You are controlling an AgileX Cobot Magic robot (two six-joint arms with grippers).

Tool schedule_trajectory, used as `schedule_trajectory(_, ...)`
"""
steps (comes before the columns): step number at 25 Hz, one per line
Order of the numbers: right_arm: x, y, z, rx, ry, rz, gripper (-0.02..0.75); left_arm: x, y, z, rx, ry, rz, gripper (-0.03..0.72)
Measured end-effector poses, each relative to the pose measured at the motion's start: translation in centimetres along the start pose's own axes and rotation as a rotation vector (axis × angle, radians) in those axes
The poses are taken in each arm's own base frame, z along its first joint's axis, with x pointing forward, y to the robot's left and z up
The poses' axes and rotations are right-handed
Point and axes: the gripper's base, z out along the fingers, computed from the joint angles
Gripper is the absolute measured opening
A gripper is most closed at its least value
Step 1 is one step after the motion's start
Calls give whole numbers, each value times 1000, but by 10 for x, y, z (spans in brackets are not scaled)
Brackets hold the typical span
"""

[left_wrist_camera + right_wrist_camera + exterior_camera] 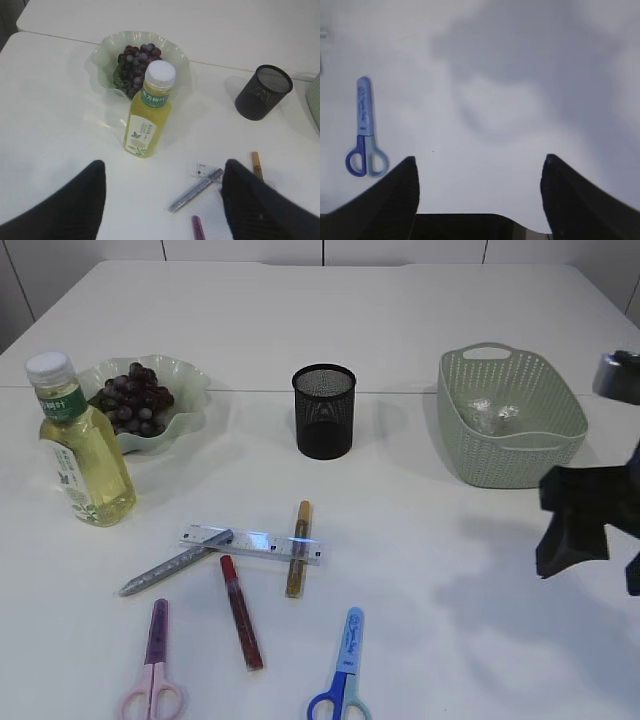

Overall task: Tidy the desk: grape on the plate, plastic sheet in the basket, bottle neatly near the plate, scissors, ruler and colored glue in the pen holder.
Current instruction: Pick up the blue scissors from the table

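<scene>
The yellow bottle (85, 455) stands upright beside the green plate (190, 375), which holds the grape bunch (135, 400). The black mesh pen holder (324, 410) stands mid-table. Crumpled plastic sheet (490, 415) lies in the green basket (510, 465). On the table lie the clear ruler (250, 543), silver (175, 563), red (241, 612) and gold (298, 548) glue sticks, pink scissors (153, 665) and blue scissors (343, 670). My left gripper (164, 172) hangs open above the table, in front of the bottle (147, 117). My right gripper (479, 167) is open and empty, right of the blue scissors (365, 130).
The right arm (590, 520) hovers at the right edge, in front of the basket. In the left wrist view the pen holder (262, 92) stands far right, and the silver glue (195, 190) and ruler (205, 170) lie between my fingers.
</scene>
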Motion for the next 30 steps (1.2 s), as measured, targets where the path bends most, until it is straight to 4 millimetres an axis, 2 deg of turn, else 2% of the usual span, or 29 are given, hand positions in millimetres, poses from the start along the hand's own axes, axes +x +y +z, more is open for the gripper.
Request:
schedule_trajectory(6, 8, 37, 20, -48, 11, -50, 583, -4, -3, -7, 9, 13, 10, 511)
schedule_trajectory(11, 14, 56, 44, -34, 65, -63, 583, -6, -4, -12, 9, 43, 21, 510)
schedule_trajectory(14, 17, 70, 45, -59, 57, -83, 583, -7, -5, -14, 8, 50, 25, 509)
schedule_trajectory(18, 17, 76, 42, -82, 54, -92, 583, -6, -5, -14, 6, 65, 27, 508)
schedule_trajectory(26, 14, 74, 42, -57, 27, -96, 583, -1, -4, -15, -1, 114, 29, 508)
schedule_trajectory(30, 13, 75, 51, -37, 45, -60, 548, 4, -3, -15, -10, 168, 30, 508)
